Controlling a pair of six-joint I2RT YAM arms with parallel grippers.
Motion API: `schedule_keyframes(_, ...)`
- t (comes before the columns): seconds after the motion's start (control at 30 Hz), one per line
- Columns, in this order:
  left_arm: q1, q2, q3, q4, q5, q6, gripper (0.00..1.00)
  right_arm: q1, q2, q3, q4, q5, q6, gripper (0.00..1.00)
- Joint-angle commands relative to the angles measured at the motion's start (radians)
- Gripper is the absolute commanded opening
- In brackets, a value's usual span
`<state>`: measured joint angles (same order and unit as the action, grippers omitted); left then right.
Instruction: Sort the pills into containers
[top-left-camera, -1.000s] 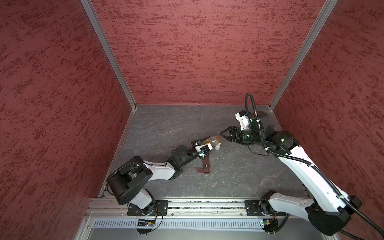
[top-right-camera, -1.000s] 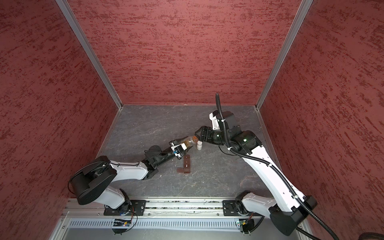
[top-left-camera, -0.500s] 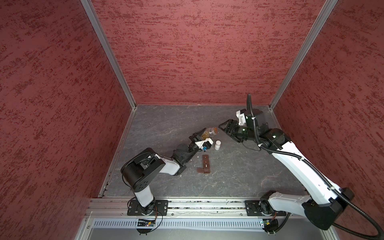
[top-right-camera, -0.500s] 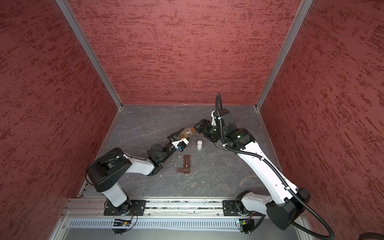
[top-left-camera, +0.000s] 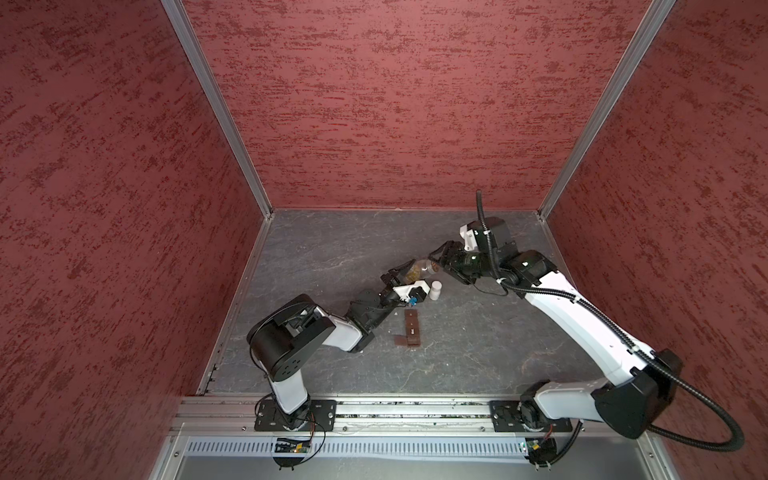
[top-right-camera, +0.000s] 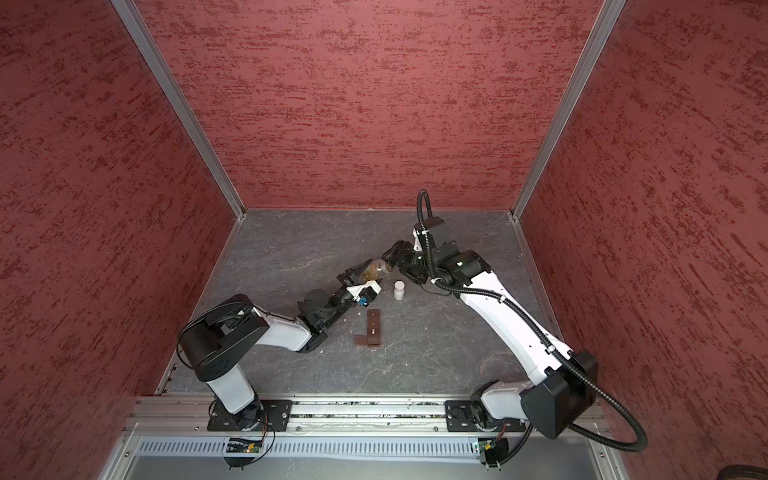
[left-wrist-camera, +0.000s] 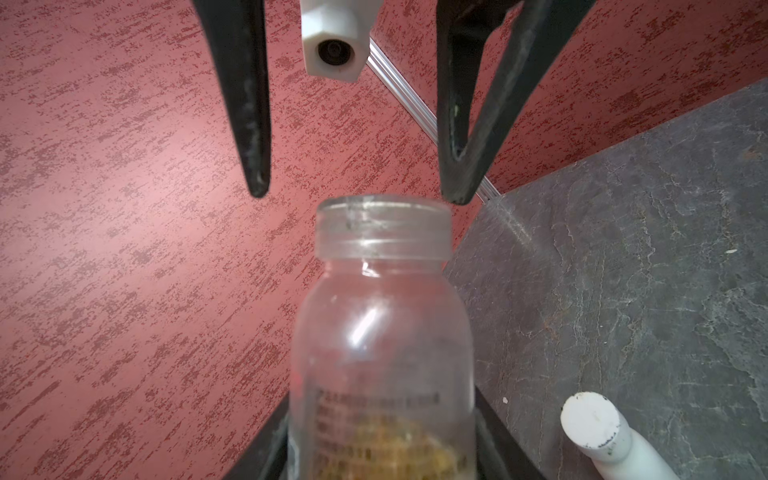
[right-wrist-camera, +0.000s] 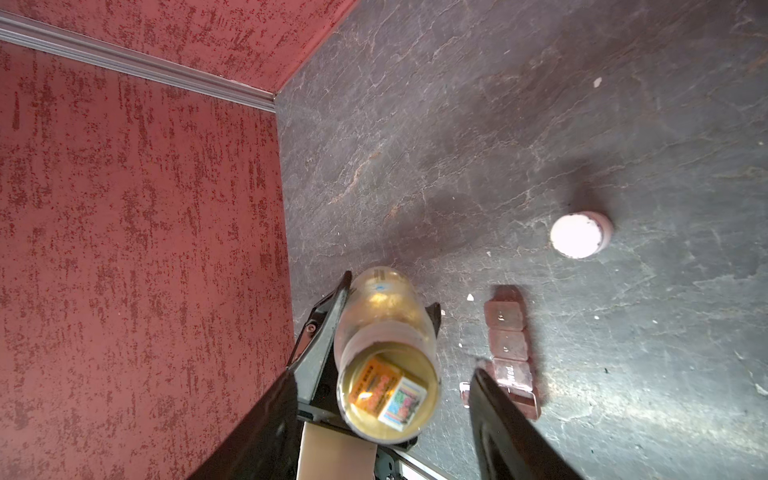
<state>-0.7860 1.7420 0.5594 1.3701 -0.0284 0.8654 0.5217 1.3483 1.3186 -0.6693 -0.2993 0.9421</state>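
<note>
The right claw (left-wrist-camera: 355, 193) has swung back in since a moment ago and now sits spread open at the capped mouth of the bottle (left-wrist-camera: 382, 316), gripping nothing, while the left claw (right-wrist-camera: 390, 293) clamps that bottle clear of the tabletop (top-left-camera: 478, 340). Nearest me the brown pill box (top-left-camera: 412, 330) lies flat with one end lid flipped open, a few whitish pills (right-wrist-camera: 470, 297) loose beside it, a small white bottle (top-left-camera: 435, 289) standing just beyond. I'd call this the opening step, wanting a gentle twist of the bottle's lid; farther off, grey veined stone runs to mottled red walls (top-left-camera: 395, 104).
</note>
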Motion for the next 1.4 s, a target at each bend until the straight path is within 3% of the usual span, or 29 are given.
schedule_keyframes(0.0, -0.006, 0.007, 0.014, 0.043, -0.001, 0.002, 0.01, -0.006, 0.011, -0.015, 0.026, -0.024, -0.006, 0.65)
schedule_keyframes(0.73, -0.013, 0.001, 0.011, 0.041, 0.019, -0.010, 0.00, -0.008, 0.027, -0.019, 0.036, -0.088, -0.040, 0.34)
schedule_keyframes(0.9, -0.009, -0.042, -0.016, 0.013, 0.085, -0.066, 0.00, -0.006, 0.005, -0.005, 0.001, -0.141, -0.210, 0.32)
schedule_keyframes(1.07, 0.019, -0.211, -0.047, -0.211, 0.260, -0.244, 0.00, -0.006, -0.044, -0.021, -0.090, -0.127, -0.483, 0.30)
schedule_keyframes(1.2, 0.016, -0.303, -0.044, -0.378, 0.380, -0.318, 0.00, -0.006, -0.100, -0.051, -0.120, -0.175, -0.679, 0.29)
schedule_keyframes(1.37, 0.013, -0.343, -0.079, -0.399, 0.432, -0.377, 0.00, -0.005, -0.209, -0.122, -0.079, -0.238, -0.867, 0.24)
